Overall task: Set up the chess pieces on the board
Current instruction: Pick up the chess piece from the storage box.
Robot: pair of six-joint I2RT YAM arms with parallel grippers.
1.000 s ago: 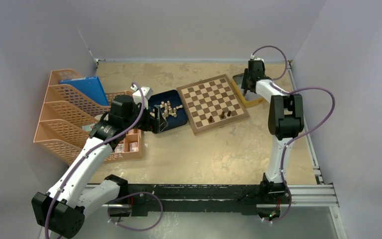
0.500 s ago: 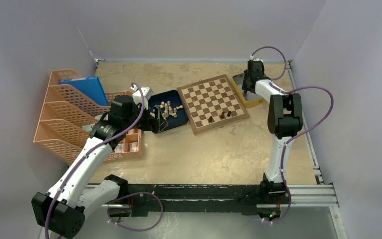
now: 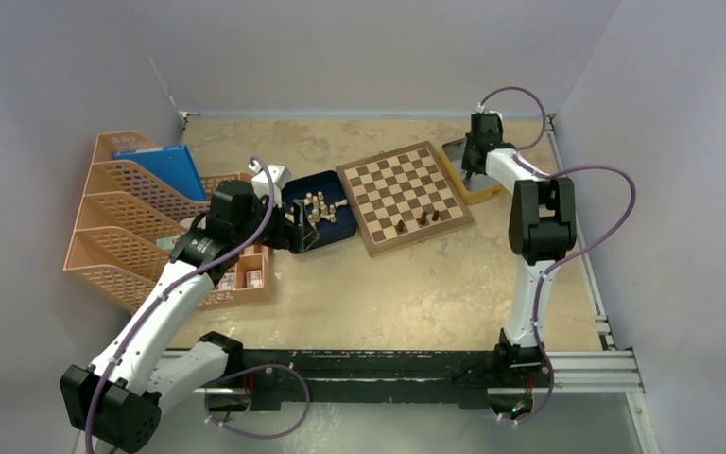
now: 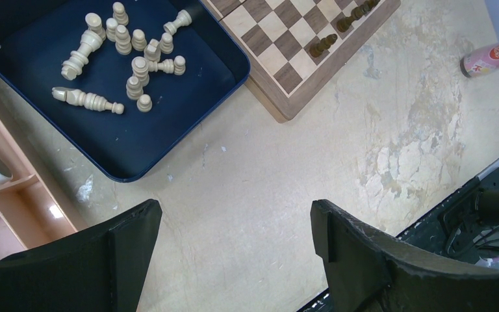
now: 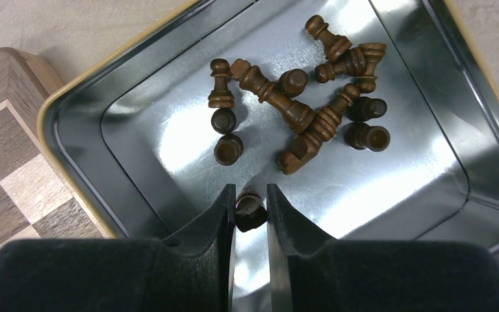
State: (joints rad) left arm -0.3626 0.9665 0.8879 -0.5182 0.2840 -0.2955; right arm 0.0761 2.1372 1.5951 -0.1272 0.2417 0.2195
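Observation:
The board (image 3: 402, 194) lies at the table's middle back, with three dark chess pieces (image 3: 423, 219) along its near edge. Right of it sits a silver tin (image 3: 477, 192) with several dark chess pieces (image 5: 299, 114), some standing and some lying. My right gripper (image 5: 250, 195) reaches down into the tin (image 5: 78, 149), shut on one small dark piece (image 5: 250, 209) pinched between its fingertips. A corner of the board (image 5: 6, 162) shows at the left. My left gripper (image 4: 234, 221) hangs open over bare table, just in front of the blue tray (image 4: 136, 143), holding nothing.
Several cream chess pieces (image 4: 130, 49) lie in the blue tray (image 3: 336, 230). Orange file racks (image 3: 123, 218) and a small orange box (image 3: 246, 274) stand at the left. A pink-and-red tube (image 4: 494, 55) stands on the table near the board's front.
The right gripper's jaws have closed in on the dark piece in the tin. The left arm has not moved.

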